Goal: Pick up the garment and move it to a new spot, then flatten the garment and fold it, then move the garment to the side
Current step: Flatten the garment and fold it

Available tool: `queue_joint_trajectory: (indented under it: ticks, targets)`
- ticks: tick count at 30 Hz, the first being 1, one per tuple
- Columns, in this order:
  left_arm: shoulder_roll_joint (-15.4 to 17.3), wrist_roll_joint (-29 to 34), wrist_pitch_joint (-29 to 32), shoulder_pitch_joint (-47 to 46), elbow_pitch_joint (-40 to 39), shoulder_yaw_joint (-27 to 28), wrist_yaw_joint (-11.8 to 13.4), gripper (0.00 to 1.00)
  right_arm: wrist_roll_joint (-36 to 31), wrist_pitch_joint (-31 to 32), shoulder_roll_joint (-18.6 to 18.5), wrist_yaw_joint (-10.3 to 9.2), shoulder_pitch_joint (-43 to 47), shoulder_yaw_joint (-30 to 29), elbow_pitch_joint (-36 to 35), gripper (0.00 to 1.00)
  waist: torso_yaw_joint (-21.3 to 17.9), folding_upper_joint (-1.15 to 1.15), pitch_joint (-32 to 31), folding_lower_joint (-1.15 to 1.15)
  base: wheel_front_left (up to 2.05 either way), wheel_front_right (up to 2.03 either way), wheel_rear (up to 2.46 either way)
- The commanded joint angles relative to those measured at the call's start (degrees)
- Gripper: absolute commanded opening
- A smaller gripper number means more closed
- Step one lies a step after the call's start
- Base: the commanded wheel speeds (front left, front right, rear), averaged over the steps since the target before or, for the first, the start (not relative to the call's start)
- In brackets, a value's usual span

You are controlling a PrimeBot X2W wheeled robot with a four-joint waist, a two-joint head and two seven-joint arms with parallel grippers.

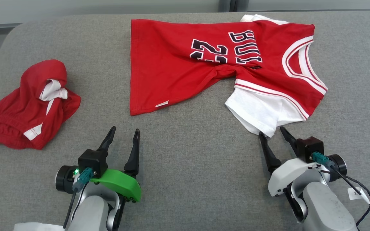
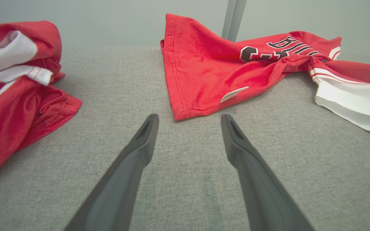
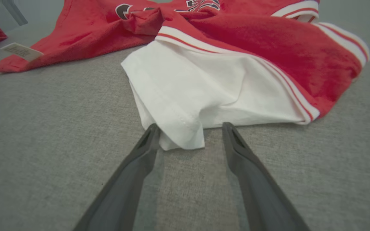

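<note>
Garment (image 1: pixel 178 64) lies crumpled, so we hold our right gripper (image 1: pixel 272 131) wide and empty astride its white sleeve (image 1: pixel 259 110), our left gripper (image 1: pixel 124 130) likewise open near the hem (image 1: pixel 146 107)

garment: red jersey (image 1: pixel 172 64) | white sleeves, black lettering | lying rumpled, bunched mid-body | on grey table (image 1: pixel 204 154)

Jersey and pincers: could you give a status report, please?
Left pincer open, empty. Right pincer open at white sleeve. Jersey rumpled, unfolded. Red garment left, apart.
</note>
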Motion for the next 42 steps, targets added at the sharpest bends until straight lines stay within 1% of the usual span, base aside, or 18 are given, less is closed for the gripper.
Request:
queue_joint_trajectory:
  ticks: [1, 2, 3, 4, 10, 15, 18, 25, 27, 31, 32, 33, 34, 35, 38, 42]
  targets:
    - [0.13, -0.47, 0.03, 0.31, -0.25, -0.14, 0.19, 1.0, -0.63, -0.15, 0.07, -0.08, -0.6, -0.96, 0.21, 0.56, 0.11, 0.0, 0.17, 0.0, 0.0, 0.0, 0.0]
    - [0.13, -0.56, 0.03, 0.48, -0.08, -0.35, 0.07, 1.0, -0.96, -0.15, 0.22, -0.08, -0.56, -1.59, 0.33, 0.36, 0.12, 0.0, 0.17, 0.0, 0.0, 0.0, 0.0]
    - [0.13, -0.54, 0.03, 0.58, -0.01, -0.52, -0.03, 1.0, -1.25, -0.15, 0.36, -0.08, -0.51, -2.07, 0.39, 0.13, 0.12, 0.0, 0.16, 0.0, 0.0, 0.0, 0.0]
    - [0.12, -0.48, 0.02, 0.65, 0.06, -0.68, -0.08, 1.0, -1.53, -0.15, 0.46, -0.08, -0.45, -2.37, 0.43, 0.0, 0.07, 0.0, 0.16, 0.0, 0.0, 0.0, 0.0]
    - [0.12, -1.2, 0.02, 1.22, 0.42, -0.6, 0.04, 1.0, -2.31, -0.15, 0.49, -0.08, -0.01, -3.37, 0.47, 0.0, -1.27, 0.0, -0.28, 0.0, 0.0, 0.0, 0.0]
    - [0.14, -1.58, 0.03, 1.57, 0.44, -0.79, -0.14, 1.0, -2.69, -0.16, -0.09, -0.08, 0.44, -4.63, -1.96, 0.0, -3.09, 0.0, -1.32, 0.0, 0.0, 0.0, 0.0]
    - [0.14, -1.4, 0.03, 2.27, 0.34, -0.57, -0.23, 1.0, -3.22, -0.16, -1.38, -0.08, 1.56, -4.85, -4.04, 0.0, -4.7, 0.0, -2.5, 0.0, 0.0, 0.0, 0.0]
    - [0.15, -2.52, 0.03, 4.56, 1.18, -0.17, -0.46, 1.0, -6.48, -0.15, -6.3, -0.09, 6.43, -4.08, -9.39, 0.0, -9.82, 0.0, -6.43, 0.0, 0.0, 0.0, 0.0]
    - [0.14, -3.08, 0.03, 5.2, 1.3, -0.29, -0.33, 1.0, -7.17, -0.15, -7.52, -0.09, 8.29, -3.99, -10.1, 0.0, -10.98, 0.0, -7.29, 0.0, 0.0, 0.0, 0.0]
    - [0.15, -3.93, 0.03, 5.78, 1.51, -0.92, 0.14, 1.0, -7.92, -0.05, -8.52, -0.09, 11.52, -4.39, -9.7, 0.0, -12.23, 0.0, -7.98, 0.0, 0.0, 0.0, 0.0]
    - [0.15, -4.08, 0.03, 5.9, 1.57, -1.03, 0.23, 1.0, -8.14, 0.13, -8.67, -0.09, 12.14, -4.71, -9.26, 0.16, -12.34, 0.0, -7.98, 0.0, 0.0, 0.0, 0.0]
    - [0.15, -4.17, 0.03, 5.98, 1.65, -1.05, 0.3, 1.0, -8.68, 0.51, -8.73, -0.09, 12.53, -4.94, -8.61, 0.8, -12.45, 0.0, -7.94, 0.0, 0.0, 0.0, 0.0]
    - [0.15, -4.17, 0.03, 5.98, 1.65, -1.05, 0.3, 1.0, -8.68, 0.51, -8.73, -0.09, 12.53, -4.94, -8.61, 0.8, -12.45, 0.0, -7.94, 0.0, 0.0, 0.0, 0.0]
    - [0.15, -4.13, 0.03, 6.09, 1.79, -1.06, 0.34, 1.0, -8.72, 0.47, -8.48, -0.09, 12.82, -5.0, -8.17, 1.0, -12.52, 0.0, -7.91, 0.0, 0.0, 0.0, 0.0]
    - [0.17, -3.83, 0.03, 6.39, 2.63, -0.59, 0.72, 1.0, -8.3, 0.28, -7.84, -0.08, 13.32, -5.61, -7.35, 1.0, -12.44, 0.0, -7.88, 0.0, 0.0, 0.0, 0.0]
    - [0.18, -3.31, 0.03, 6.28, 3.54, 1.66, 2.14, 1.0, -7.45, -0.01, -7.21, -0.09, 14.2, -6.93, -8.06, 1.0, -12.18, 0.0, -7.59, 0.0, 0.0, 0.0, 0.0]
